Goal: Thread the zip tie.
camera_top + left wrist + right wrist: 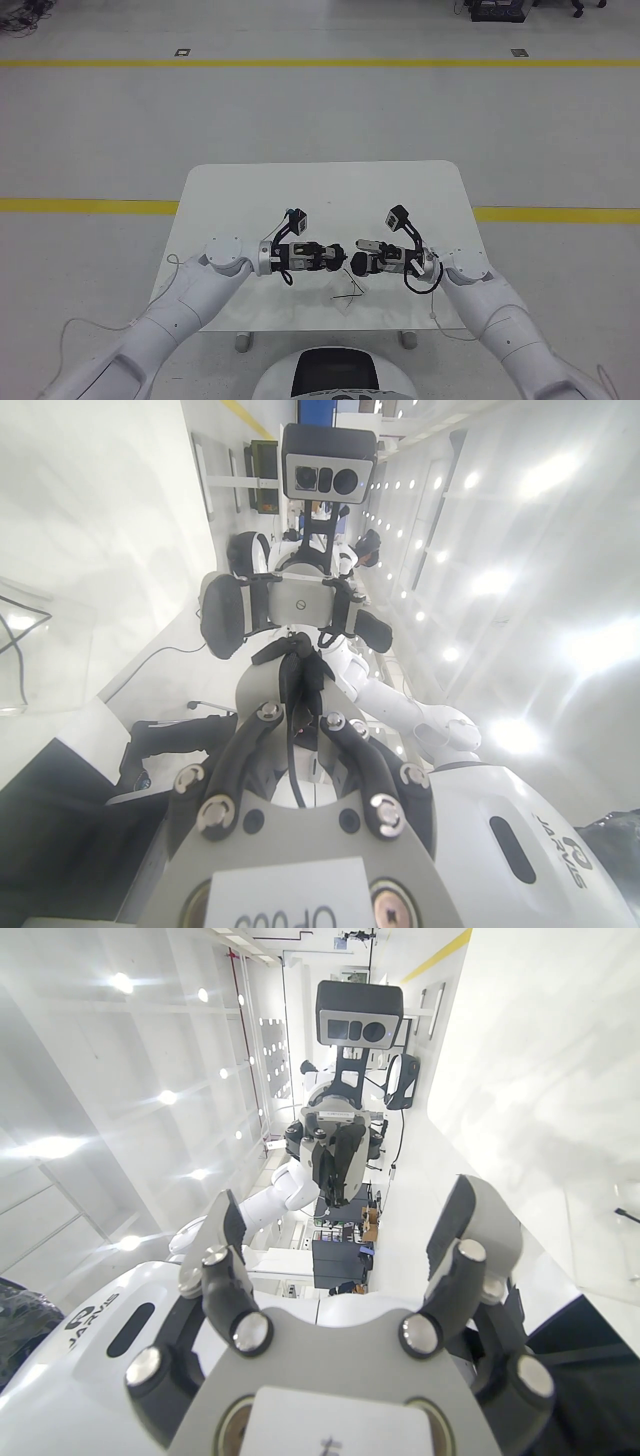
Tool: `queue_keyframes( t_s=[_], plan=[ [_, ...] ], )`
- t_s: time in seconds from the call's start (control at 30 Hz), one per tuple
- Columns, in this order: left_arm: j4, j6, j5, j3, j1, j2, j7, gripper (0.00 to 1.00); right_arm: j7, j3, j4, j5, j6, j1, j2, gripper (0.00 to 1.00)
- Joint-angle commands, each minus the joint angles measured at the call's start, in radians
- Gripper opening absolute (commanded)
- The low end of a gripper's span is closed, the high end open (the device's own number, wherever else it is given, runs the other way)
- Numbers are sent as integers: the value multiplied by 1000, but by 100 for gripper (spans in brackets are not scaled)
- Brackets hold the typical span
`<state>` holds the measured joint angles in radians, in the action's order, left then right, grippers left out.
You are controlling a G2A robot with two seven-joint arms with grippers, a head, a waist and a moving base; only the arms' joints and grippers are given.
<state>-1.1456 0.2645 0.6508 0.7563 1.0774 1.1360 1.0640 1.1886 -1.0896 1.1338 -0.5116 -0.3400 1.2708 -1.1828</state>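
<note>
Though the top view has the left gripper point(339, 257) pinched shut and the right gripper point(358, 257) spread open near a wispy zip tie point(350, 287) on the table point(300, 190), the left wrist view crops that tie and the right wrist view has just its tip at the edge.

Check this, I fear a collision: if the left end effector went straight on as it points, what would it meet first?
Most likely the right end effector, which faces it open; the left end effector, shut on the zip tie, seems aimed between its fingers, though depth is unclear.
</note>
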Motion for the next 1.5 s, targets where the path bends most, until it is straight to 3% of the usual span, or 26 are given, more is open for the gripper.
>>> queue_keyframes(
  t_s=[0.0,0.17,0.33,0.53,0.67,0.83,1.13,1.4,1.47],
  plan=[
    [0,0,0,0,0,0,0,0,0,0,0,0,0,0,0,100],
    [13,12,8,14,15,-2,-53,0,0,0,0,0,0,0,0,100],
    [46,75,38,93,33,-26,-25,0,0,0,0,0,0,0,0,100],
    [0,75,24,224,91,-62,5,0,0,0,0,0,0,0,0,100],
    [-46,75,11,282,141,-75,7,0,0,0,0,0,0,0,0,100],
    [-90,75,-3,310,181,-78,3,0,0,0,0,0,0,0,0,100],
    [-90,75,-3,310,181,-78,3,0,-12,2,5,11,3,1,0,100],
    [-90,75,-3,310,181,-78,3,0,-83,58,100,428,61,-63,16,100],
    [-90,75,-3,310,181,-78,3,0,-89,81,130,542,54,-85,19,100]
  ],
)
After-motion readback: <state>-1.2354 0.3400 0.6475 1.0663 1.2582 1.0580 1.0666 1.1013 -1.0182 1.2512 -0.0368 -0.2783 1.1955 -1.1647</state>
